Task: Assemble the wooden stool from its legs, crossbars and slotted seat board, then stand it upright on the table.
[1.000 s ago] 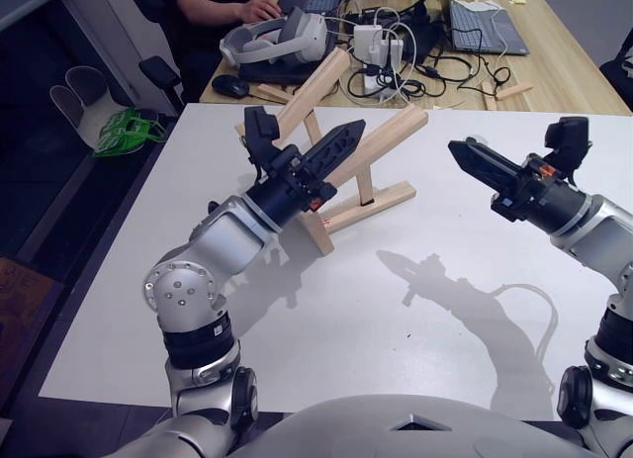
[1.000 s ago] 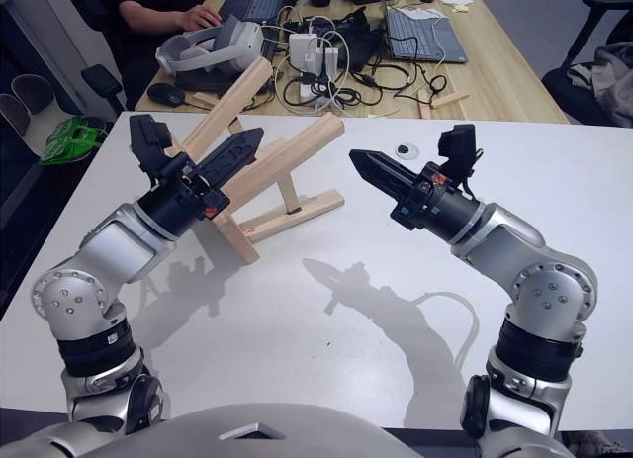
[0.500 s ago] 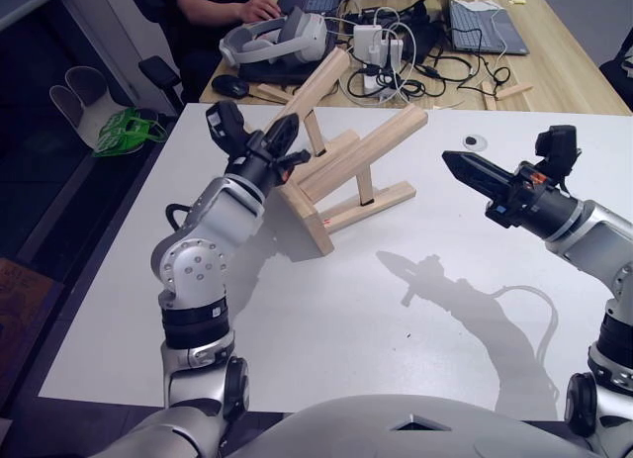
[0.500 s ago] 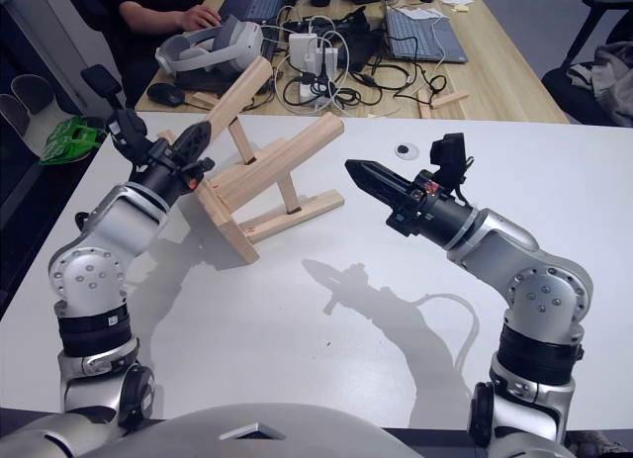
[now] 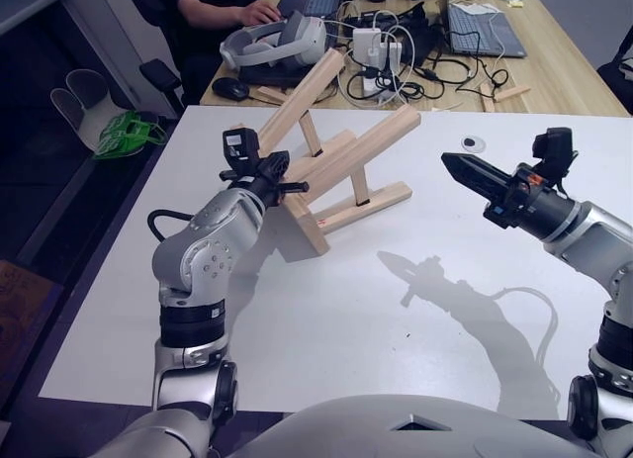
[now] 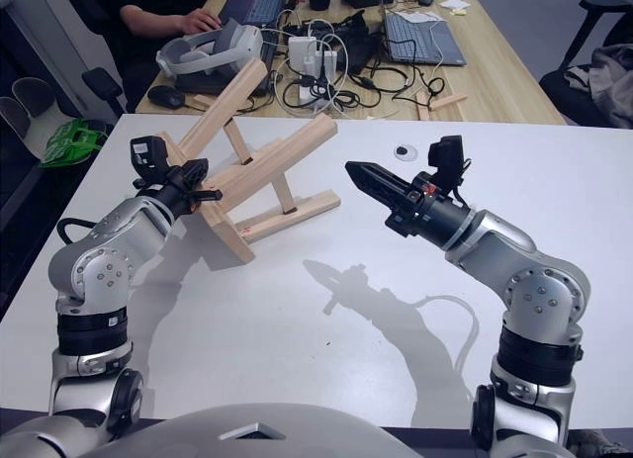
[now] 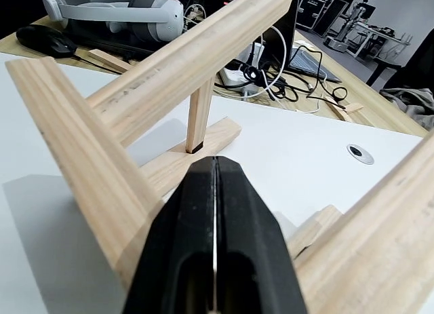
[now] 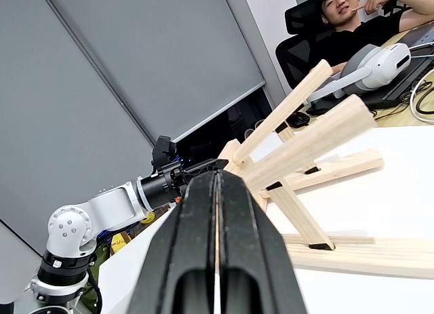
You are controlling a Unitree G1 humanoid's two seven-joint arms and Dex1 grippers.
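The partly built wooden stool frame (image 5: pixel 366 141) of legs, crossbars and seat board lies tilted on the white table (image 5: pixel 326 320), towards its far left. My left gripper (image 5: pixel 294 187) is shut with nothing in it, its tip right at the frame's seat board, between the beams. The left wrist view looks along the shut fingers (image 7: pixel 237 212) at a short crossbar (image 7: pixel 199 117). My right gripper (image 5: pixel 450 161), also shut and holding nothing, hovers above the table to the right of the frame and points at it (image 8: pixel 305 148).
A small round disc (image 5: pixel 475 141) lies on the table's far right. Behind the table, a wooden desk (image 5: pixel 554 52) holds a headset (image 5: pixel 272 38), laptops, cables and loose wooden sticks (image 5: pixel 506 90). The table's left edge drops to the floor.
My left arm has swung back and down, from stretched out over the frame to its near left end. The right gripper has shifted slightly left and lower. The frame lies almost as before.
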